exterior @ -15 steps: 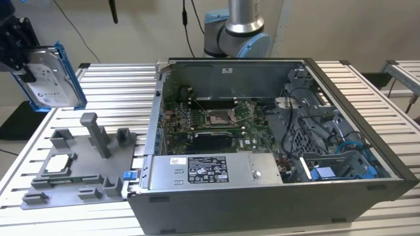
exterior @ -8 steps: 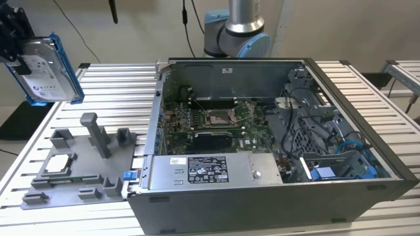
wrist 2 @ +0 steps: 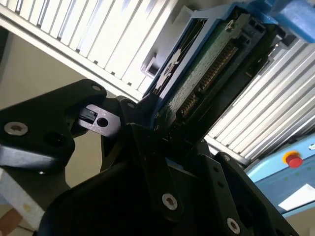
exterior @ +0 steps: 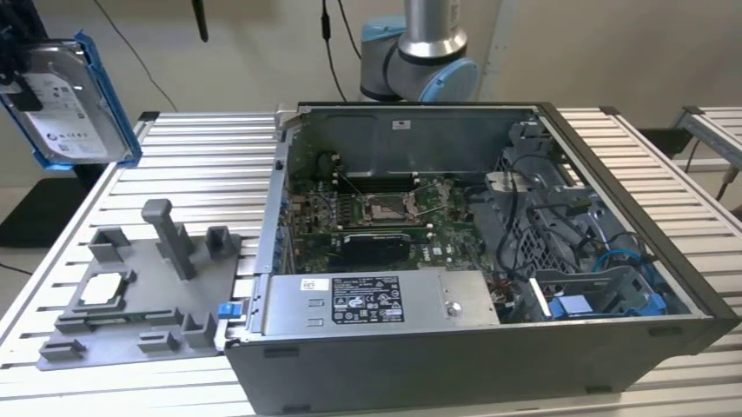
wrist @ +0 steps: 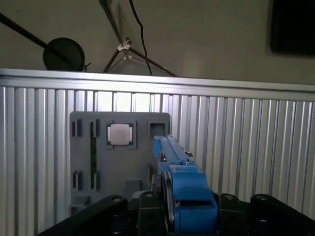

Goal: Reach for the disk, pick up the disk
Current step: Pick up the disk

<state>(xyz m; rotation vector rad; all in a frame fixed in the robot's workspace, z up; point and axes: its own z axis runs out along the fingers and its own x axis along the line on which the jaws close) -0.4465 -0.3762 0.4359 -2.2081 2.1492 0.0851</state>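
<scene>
The disk [exterior: 69, 100], silver-grey with a white label and a blue bracket around it, hangs upright in the air above the table's far corner at the exterior view's left. My gripper [exterior: 16, 80] sits at that view's left edge, shut on the disk. In the second wrist view the black fingers [wrist 2: 142, 123] clamp the disk [wrist 2: 206, 64] edge-on, with its green circuit board and connector showing. In the first wrist view the disk [wrist: 172, 152] points away from the gripper [wrist: 170, 196], well above the table.
A grey fixture plate [exterior: 139, 295] with upright posts lies on the slatted aluminium table [exterior: 197, 165] and carries a small square silver chip [exterior: 102, 287] [wrist: 119, 133]. An open computer case [exterior: 464, 261] stands at the exterior view's right, the arm's base [exterior: 418, 61] behind it.
</scene>
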